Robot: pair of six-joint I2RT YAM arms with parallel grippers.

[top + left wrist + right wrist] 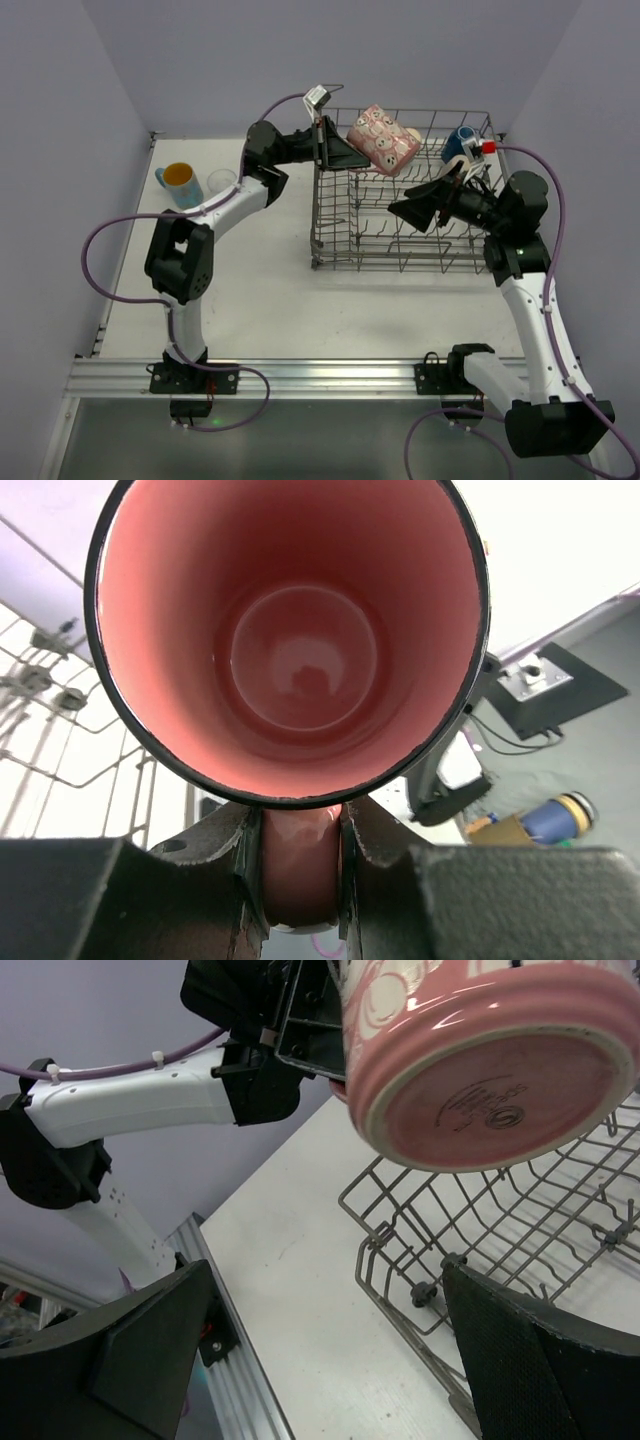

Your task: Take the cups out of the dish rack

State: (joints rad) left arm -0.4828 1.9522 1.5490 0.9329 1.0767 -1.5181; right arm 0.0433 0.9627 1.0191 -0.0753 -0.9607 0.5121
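- The left hand (pixel 335 150) is clamped on the pink cup (pixel 385 138), held tilted above the dish rack (pixel 400 262).
- The right hand (pixel 425 205) hangs over the rack, fingers apart, holding nothing.
- A dark blue mug (pixel 460 143) sits in the rack's far right corner.
- A light blue mug (pixel 178 183) and a clear glass (pixel 221 182) stand on the table (pixel 270 290).

This is a robotics lab cell, not a kitchen: the dish rack (pixel 400 262) stands on a white table (pixel 270 300) with plain lilac walls (pixel 330 50) behind and beside it. Nearer than the rack, an aluminium rail (pixel 320 378) carries the left arm (pixel 180 260) and right arm (pixel 530 300) (purple cables (pixel 84 265) trail loose).
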